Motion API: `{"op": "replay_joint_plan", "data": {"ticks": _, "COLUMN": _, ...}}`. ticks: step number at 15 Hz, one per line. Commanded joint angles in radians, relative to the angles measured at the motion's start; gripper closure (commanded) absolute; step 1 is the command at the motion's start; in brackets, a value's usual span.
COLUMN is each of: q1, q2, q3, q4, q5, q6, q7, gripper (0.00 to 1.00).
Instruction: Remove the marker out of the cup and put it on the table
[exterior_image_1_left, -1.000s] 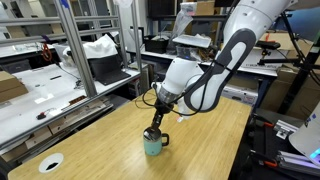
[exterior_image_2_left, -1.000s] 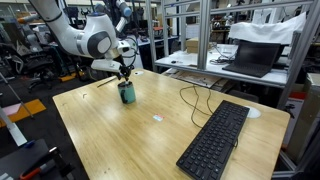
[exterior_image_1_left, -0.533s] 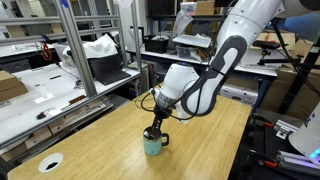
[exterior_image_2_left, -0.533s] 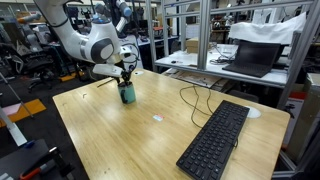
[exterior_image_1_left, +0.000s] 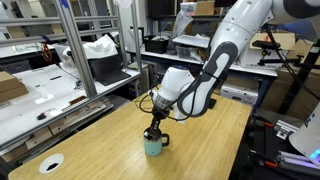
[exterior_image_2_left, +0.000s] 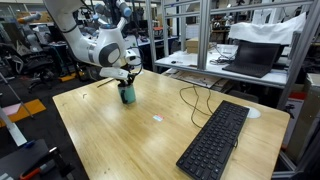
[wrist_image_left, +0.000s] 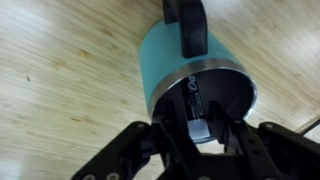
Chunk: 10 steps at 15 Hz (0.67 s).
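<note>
The teal-green cup (exterior_image_1_left: 153, 148) stands upright on the light wood-grain table (exterior_image_1_left: 205, 150), and shows in both exterior views (exterior_image_2_left: 128, 96). In the wrist view the cup (wrist_image_left: 170, 55) has its handle at the top and its silver rim facing me. My gripper (wrist_image_left: 205, 125) reaches down into the cup's mouth, in both exterior views (exterior_image_1_left: 153, 131) (exterior_image_2_left: 126, 84). The dark marker (wrist_image_left: 190, 100) with white print lies inside the cup between my two fingers, which are part open around it. Its reddish end is hidden.
A black keyboard (exterior_image_2_left: 215, 140) lies on the table (exterior_image_2_left: 120, 140), with a black cable (exterior_image_2_left: 195, 97) trailing behind it and a tiny white scrap (exterior_image_2_left: 155, 120) mid-table. A flat white disc (exterior_image_1_left: 50, 162) lies near a table corner. Shelving and benches surround the table.
The arm's upper links have shifted slightly, while the gripper has moved lower into the cup. The cup has not moved.
</note>
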Motion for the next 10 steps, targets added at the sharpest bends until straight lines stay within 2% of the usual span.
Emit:
{"op": "replay_joint_plan", "data": {"ticks": 1, "q1": -0.030, "q2": 0.026, "q3": 0.040, "q4": 0.038, "q5": -0.025, "q6": -0.020, "q7": -0.024, "gripper": 0.55}}
{"op": "replay_joint_plan", "data": {"ticks": 2, "q1": -0.034, "q2": 0.033, "q3": 0.048, "q4": 0.043, "q5": -0.027, "q6": -0.021, "q7": -0.030, "gripper": 0.69}}
{"op": "replay_joint_plan", "data": {"ticks": 3, "q1": -0.032, "q2": 0.039, "q3": 0.051, "q4": 0.049, "q5": -0.028, "q6": -0.025, "q7": -0.030, "gripper": 0.78}}
{"op": "replay_joint_plan", "data": {"ticks": 4, "q1": -0.032, "q2": 0.044, "q3": 0.054, "q4": 0.053, "q5": -0.029, "q6": -0.024, "q7": -0.033, "gripper": 0.81}}
{"op": "replay_joint_plan", "data": {"ticks": 6, "q1": -0.031, "q2": 0.054, "q3": 0.057, "q4": 0.060, "q5": -0.030, "q6": -0.027, "q7": -0.035, "gripper": 0.95}}
{"op": "replay_joint_plan", "data": {"ticks": 8, "q1": -0.032, "q2": 0.060, "q3": 0.058, "q4": 0.066, "q5": -0.030, "q6": -0.025, "q7": -0.036, "gripper": 0.98}}
{"op": "replay_joint_plan", "data": {"ticks": 10, "q1": -0.031, "q2": 0.054, "q3": 0.055, "q4": 0.063, "q5": -0.029, "q6": -0.023, "q7": -0.032, "gripper": 0.95}}
